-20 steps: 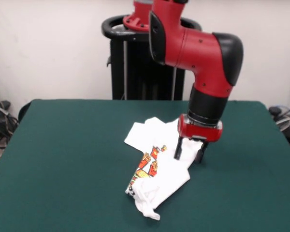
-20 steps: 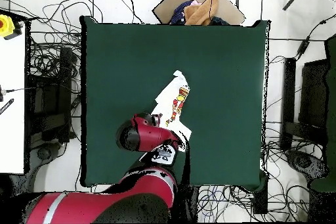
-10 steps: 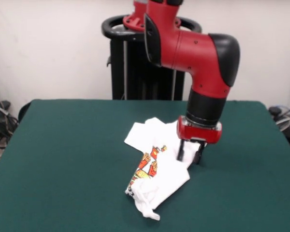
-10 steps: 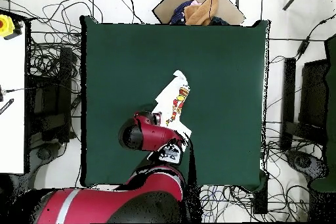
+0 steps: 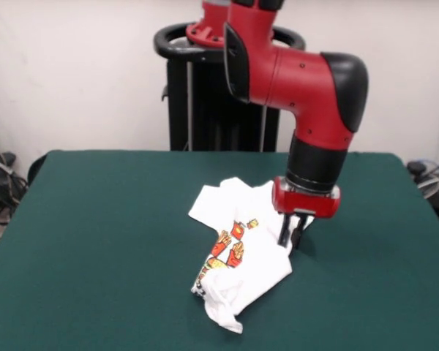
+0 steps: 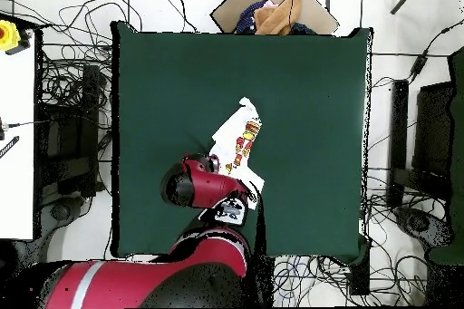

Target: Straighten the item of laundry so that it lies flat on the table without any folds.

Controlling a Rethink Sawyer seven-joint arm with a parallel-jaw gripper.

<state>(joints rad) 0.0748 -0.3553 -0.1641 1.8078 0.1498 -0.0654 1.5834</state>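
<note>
Since a second ago the hand [image 5: 292,238] has closed, pinching the crumpled T-shirt's [image 5: 238,262] edge on the green worktop [image 5: 95,234].

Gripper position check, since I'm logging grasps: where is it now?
In the front view the gripper is right of centre, shut on the T-shirt's right edge, low over the table.

The big green surface [image 5: 95,241] holds one thing; a crumpled white shirt [image 5: 238,263] with food pictures lies near its middle.
</note>
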